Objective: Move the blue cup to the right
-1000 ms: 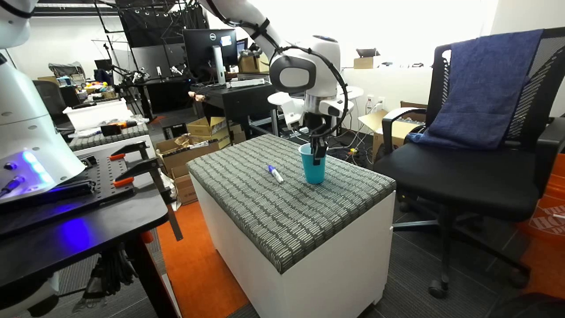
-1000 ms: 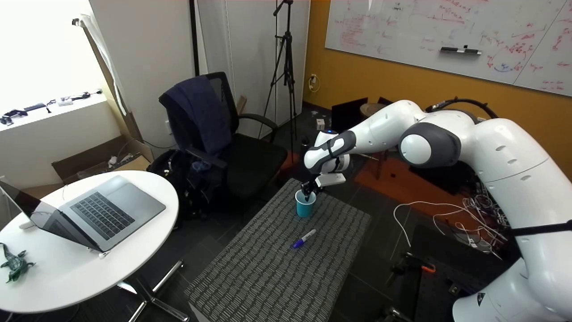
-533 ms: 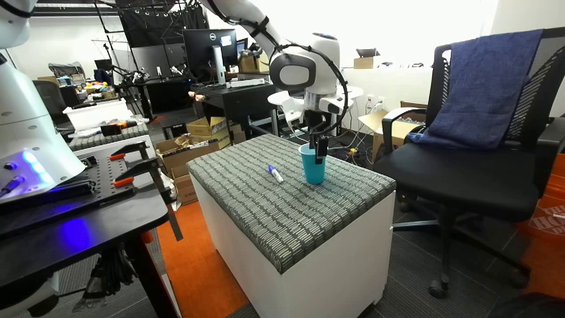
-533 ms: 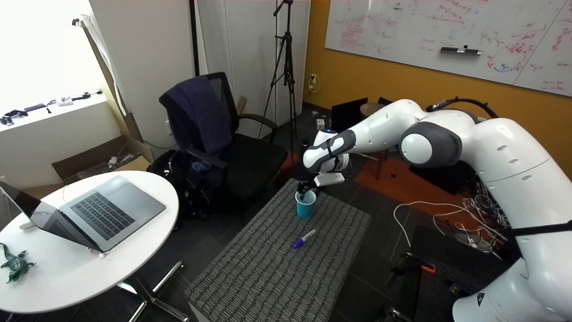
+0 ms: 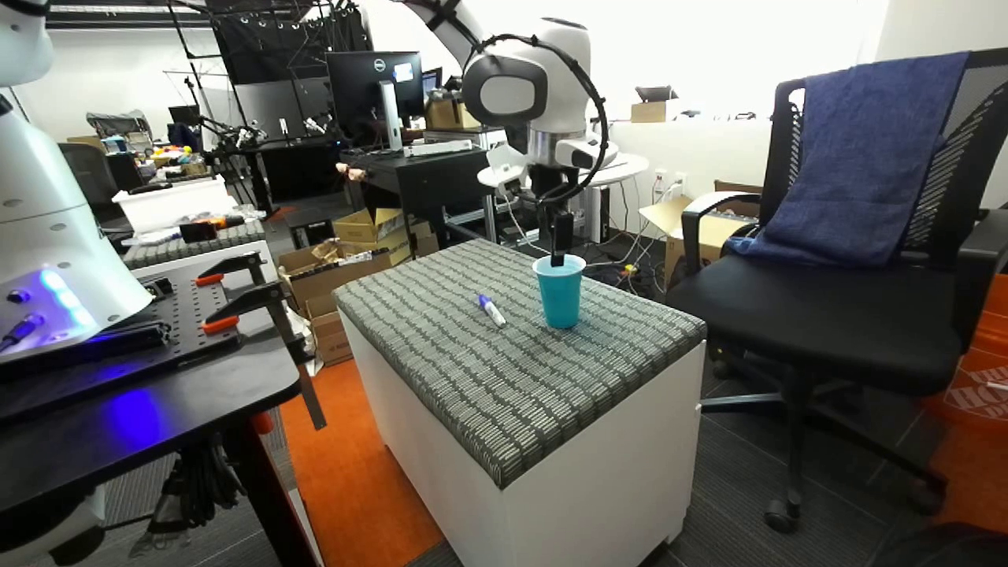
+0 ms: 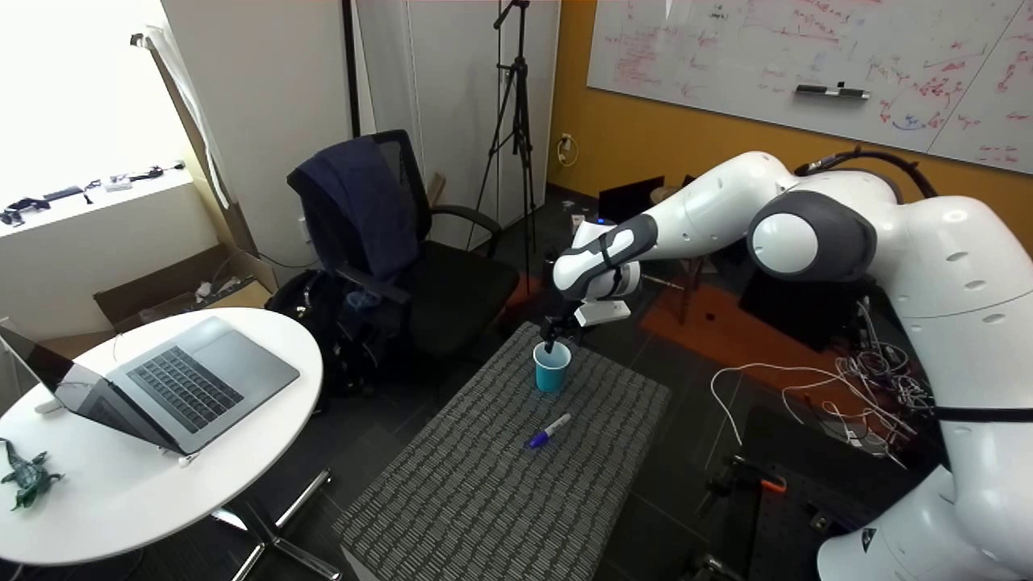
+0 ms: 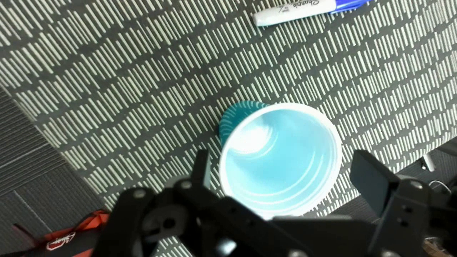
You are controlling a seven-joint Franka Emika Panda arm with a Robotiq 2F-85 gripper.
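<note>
The blue cup (image 5: 561,299) stands upright on a grey patterned bench top, and both exterior views show it. In the wrist view I look down into the cup (image 7: 285,142), with its white rim and light blue inside. My gripper (image 7: 283,162) is open, one finger on each side of the cup, and a gap shows between each finger and the rim. In an exterior view the gripper (image 5: 560,246) is at the cup's mouth, its lower fingertip overlapping the rim. How far apart they are in height I cannot tell.
A white marker with a blue cap (image 5: 492,310) lies beside the cup on the bench top (image 5: 441,339). Past the bench's edge stands a black office chair (image 5: 811,315) with a blue cloth. A round white table (image 6: 266,420) holds a laptop.
The gripper has opened and risen from low around the cup to its mouth. The cup and the marker have stayed in place.
</note>
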